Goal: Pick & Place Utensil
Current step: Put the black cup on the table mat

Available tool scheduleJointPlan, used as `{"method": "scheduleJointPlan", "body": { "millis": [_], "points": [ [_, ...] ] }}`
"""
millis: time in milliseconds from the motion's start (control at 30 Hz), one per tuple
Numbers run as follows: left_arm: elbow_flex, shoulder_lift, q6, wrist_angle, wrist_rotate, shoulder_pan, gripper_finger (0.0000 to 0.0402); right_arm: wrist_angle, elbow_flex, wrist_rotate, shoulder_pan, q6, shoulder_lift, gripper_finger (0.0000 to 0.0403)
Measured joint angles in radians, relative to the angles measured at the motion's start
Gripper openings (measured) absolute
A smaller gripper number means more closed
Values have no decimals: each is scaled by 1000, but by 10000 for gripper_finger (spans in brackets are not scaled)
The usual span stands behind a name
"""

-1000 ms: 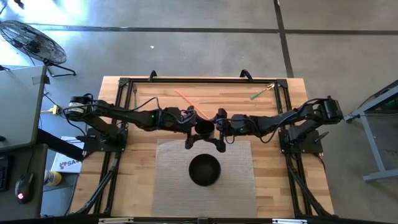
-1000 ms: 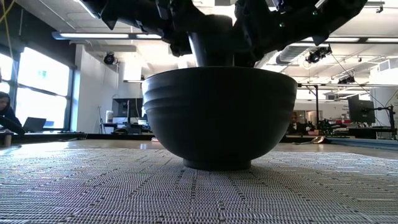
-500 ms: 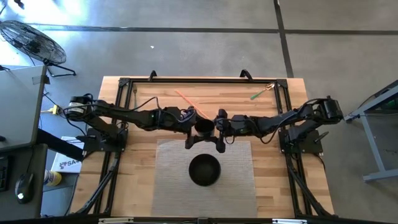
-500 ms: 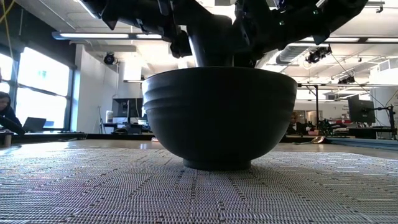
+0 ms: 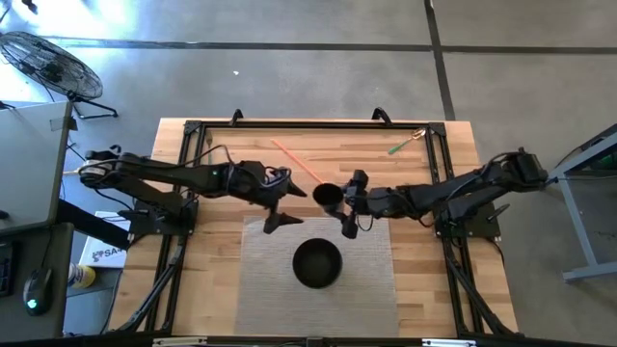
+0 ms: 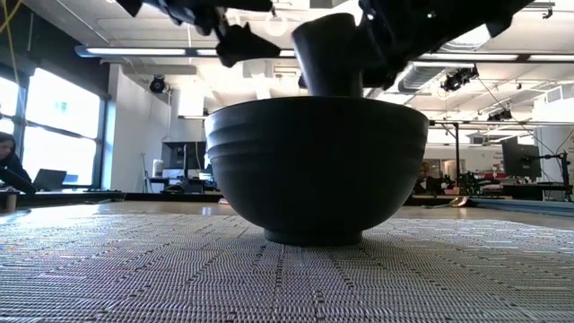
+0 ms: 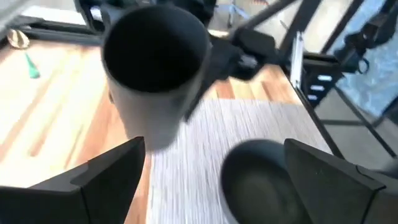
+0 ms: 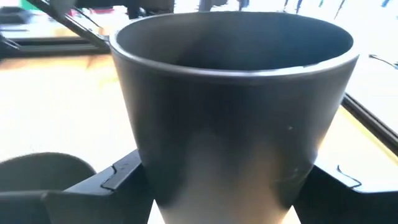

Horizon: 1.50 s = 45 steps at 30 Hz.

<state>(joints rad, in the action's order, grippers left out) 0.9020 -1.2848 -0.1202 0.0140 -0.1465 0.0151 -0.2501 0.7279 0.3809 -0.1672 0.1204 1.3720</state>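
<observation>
Above woven mat (image 5: 260, 280), cup (image 5: 326, 198) between right gripper (image 5: 349, 206) fingers.

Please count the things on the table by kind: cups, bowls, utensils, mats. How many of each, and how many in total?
Cups: 1, the dark cup held by the right gripper
Bowls: 1, the dark bowl
Utensils: 3, the orange utensil, the green utensil and another by the frame at the left
Mats: 1, the grey mat
Total: 6

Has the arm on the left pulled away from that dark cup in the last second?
Yes. The left gripper has let go of the cup and backed off leftward, judged against the bowl; the right gripper holds the cup.
</observation>
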Motion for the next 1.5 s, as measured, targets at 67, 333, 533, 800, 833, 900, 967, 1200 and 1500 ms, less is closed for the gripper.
{"method": "scheduleJointPlan", "body": {
  "millis": [67, 333, 533, 800, 833, 900, 967, 1200, 1500],
  "points": [
    [0, 15, -2, -58, -22, 0, 374, 8, -23, 32, -34, 29, -23, 286],
    [0, 17, -17, -145, -29, -1, 374, 1, -217, 174, -204, 164, -170, 286],
    [-1, 17, -43, -136, 67, -1, 374, -14, -349, 267, -323, 241, -276, 287],
    [-1, 10, -98, -121, 183, -2, 374, -233, -532, 311, -393, 272, -272, 287],
    [-1, 10, -98, -121, 183, -2, 374, -258, -549, 309, -400, 266, -272, 287],
    [-1, 10, -98, -119, 183, -2, 374, -307, -579, 308, -413, 246, -272, 287],
    [-1, 10, -98, -117, 191, -2, 374, -334, -604, 306, -422, 238, -272, 287],
    [-1, 8, -95, -57, 221, -2, 374, -403, -663, 313, -401, 263, -272, 287],
    [-2, -46, -85, 34, 204, -1, 374, -420, -662, 292, -360, 210, -272, 296]
  ]
}}
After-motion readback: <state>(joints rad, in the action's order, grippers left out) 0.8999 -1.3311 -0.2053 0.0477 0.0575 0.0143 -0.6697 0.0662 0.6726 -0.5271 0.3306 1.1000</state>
